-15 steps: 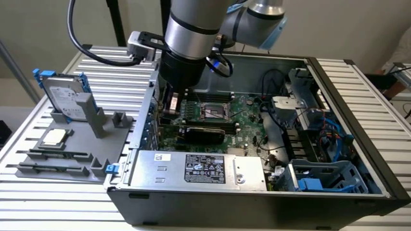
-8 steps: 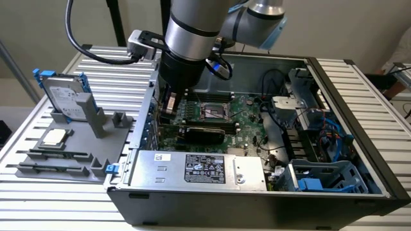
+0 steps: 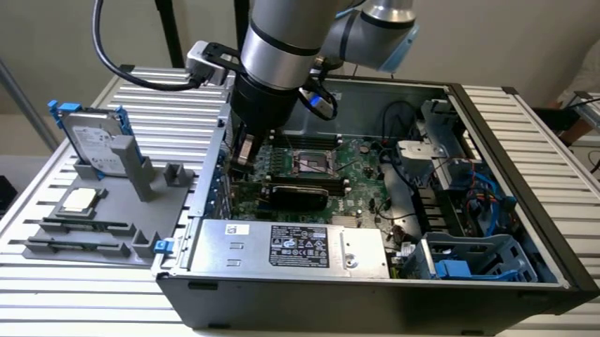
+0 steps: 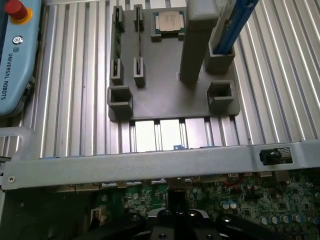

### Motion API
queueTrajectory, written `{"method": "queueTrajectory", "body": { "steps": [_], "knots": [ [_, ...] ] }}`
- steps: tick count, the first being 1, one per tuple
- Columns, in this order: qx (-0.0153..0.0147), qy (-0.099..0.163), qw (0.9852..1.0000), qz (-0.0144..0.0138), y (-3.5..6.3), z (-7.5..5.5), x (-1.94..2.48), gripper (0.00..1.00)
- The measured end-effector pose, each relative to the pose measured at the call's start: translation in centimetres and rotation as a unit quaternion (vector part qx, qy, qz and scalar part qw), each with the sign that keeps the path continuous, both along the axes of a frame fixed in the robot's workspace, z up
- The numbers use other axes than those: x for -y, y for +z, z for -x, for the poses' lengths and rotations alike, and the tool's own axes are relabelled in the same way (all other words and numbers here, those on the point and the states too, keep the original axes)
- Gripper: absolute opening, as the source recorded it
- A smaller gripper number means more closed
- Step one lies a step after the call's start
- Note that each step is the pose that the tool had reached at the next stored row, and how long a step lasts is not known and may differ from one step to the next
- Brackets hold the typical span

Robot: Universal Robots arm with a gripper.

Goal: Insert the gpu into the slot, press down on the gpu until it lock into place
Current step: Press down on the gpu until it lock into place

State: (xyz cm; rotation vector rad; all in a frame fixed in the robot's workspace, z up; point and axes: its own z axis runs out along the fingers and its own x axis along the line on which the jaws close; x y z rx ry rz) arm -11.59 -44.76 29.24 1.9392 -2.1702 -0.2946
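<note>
Open PC case on slatted desk. Inside: green motherboard, silver power-supply box, blue drive cage. Gpu standing on edge across board beside black memory slots. Gripper lowered into case at board's exterior-view left edge, jaws together, nothing visibly held. Grey holder tray beside case, carrying hard drive and CPU chip.

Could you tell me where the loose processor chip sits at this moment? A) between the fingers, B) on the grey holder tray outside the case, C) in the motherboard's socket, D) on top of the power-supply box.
B: the processor chip lies flat on the grey holder tray on the slatted table, beside the open computer case.
</note>
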Motion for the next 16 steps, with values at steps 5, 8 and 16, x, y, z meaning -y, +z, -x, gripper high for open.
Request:
{"method": "queueTrajectory", "body": {
  "steps": [5, 8, 16],
  "knots": [
    [-0.0004, -0.012, 0.9999, 0.0001, 0.01, 0.02, -0.08, 0.11],
    [-0.0005, -0.018, 0.9998, 0.0000, 0.01, 0.02, -0.18, 0.11],
    [-0.0018, -0.023, 0.9997, 0.0028, 0.00, 0.02, -0.31, 0.11]
  ]
}}
